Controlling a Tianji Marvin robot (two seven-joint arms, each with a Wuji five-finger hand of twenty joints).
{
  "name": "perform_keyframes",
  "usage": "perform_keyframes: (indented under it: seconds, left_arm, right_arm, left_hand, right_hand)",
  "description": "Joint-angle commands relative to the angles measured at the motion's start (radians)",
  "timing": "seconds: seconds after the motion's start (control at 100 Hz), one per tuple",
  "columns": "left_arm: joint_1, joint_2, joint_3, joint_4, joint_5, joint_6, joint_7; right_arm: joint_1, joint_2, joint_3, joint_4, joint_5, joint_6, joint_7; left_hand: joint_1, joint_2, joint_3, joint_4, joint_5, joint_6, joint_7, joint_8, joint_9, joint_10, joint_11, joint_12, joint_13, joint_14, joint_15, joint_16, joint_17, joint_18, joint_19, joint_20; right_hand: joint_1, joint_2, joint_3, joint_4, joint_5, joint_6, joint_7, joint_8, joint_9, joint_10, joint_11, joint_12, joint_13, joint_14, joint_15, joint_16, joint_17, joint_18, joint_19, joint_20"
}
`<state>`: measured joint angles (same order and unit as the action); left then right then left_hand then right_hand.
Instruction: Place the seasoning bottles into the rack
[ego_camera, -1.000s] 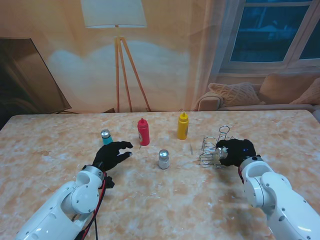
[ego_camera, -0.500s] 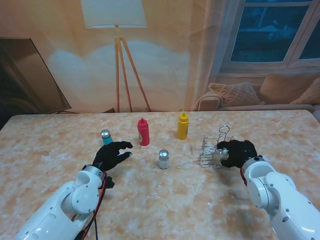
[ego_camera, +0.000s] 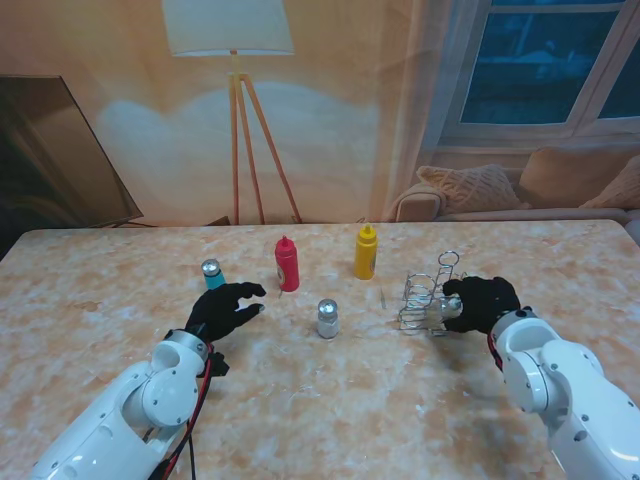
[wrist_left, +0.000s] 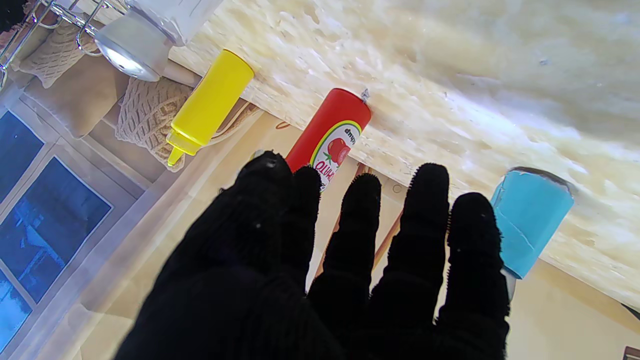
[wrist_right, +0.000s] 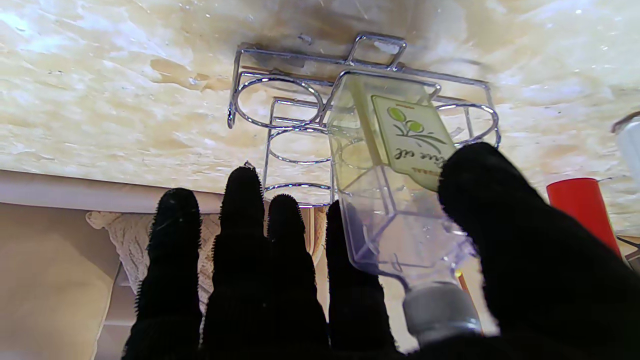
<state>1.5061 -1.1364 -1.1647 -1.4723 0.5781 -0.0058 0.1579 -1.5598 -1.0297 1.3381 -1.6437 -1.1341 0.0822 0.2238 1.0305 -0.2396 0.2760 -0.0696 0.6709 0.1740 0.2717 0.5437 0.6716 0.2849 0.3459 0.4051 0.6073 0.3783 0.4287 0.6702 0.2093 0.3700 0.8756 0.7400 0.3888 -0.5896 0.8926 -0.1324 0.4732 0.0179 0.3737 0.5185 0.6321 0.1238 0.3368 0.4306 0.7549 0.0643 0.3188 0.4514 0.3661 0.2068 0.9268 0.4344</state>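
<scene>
Oil bottle (wrist_right: 395, 165) in rack (wrist_right: 280, 107), cap half hidden; right hand (ego_camera: 480, 303) loosely around it; left hand (ego_camera: 225, 308) spread, empty.

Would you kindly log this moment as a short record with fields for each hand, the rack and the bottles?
right hand: at the rack, fingers spread beside the clear olive oil bottle; grip unclear
rack: wire, on the table, oil bottle in one ring
left hand: open, holds nothing
on the table, outside the rack: blue shaker, red ketchup bottle, yellow bottle, silver-capped shaker
</scene>
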Motion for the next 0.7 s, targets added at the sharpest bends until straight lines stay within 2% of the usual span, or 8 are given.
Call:
perform_keyframes:
  seconds: [0.0,0.43,0.69]
  left_arm:
    - [0.0,-0.001,0.002,-0.001,0.003,0.0,-0.015]
    - [0.0,0.0,0.002,-0.002,0.008,-0.001,-0.016]
    - [-0.001,0.0,0.003,-0.001,0.007,-0.001,-0.017]
  right_arm:
    - [-0.006,-0.001,0.004,-0.015,-0.002,-0.009,0.026]
    - [0.01,0.001,-0.007,-0.005,-0.014,-0.004,0.037]
    - [0.008,0.001,-0.001,-0.012,-0.013,-0.006,0.039]
  left_hand:
    - [-0.008,-0.021,0.033,-0.02,0.02,-0.006,0.025,0.006,0.026,0.0,0.009,0.013,0.017,-0.005,0.02,0.031,-0.003,0.009,0.01,-0.003]
    - [-0.024,-0.046,0.075,-0.025,0.026,-0.005,0.033,0.008,0.04,-0.003,0.02,0.017,0.027,-0.008,0.026,0.033,0.001,0.009,0.015,-0.003]
    - [-0.032,-0.049,0.091,-0.028,0.026,-0.006,0.035,0.007,0.041,-0.003,0.021,0.017,0.03,-0.009,0.03,0.035,0.0,0.01,0.015,-0.004]
  right_hand:
    - [-0.041,0.006,0.011,-0.009,0.008,0.025,-0.019,-0.011,-0.03,0.031,-0.017,-0.021,-0.017,0.01,-0.017,-0.016,-0.017,0.022,-0.006,0.02]
    - [-0.107,0.052,-0.017,-0.019,0.008,0.039,-0.045,0.0,-0.035,0.032,-0.022,-0.021,-0.022,0.012,-0.022,-0.015,-0.021,0.027,-0.009,0.027]
    - [-0.113,0.07,-0.034,-0.016,0.01,0.059,-0.061,0.003,-0.041,0.04,-0.025,-0.021,-0.023,0.015,-0.023,-0.014,-0.023,0.031,-0.009,0.032]
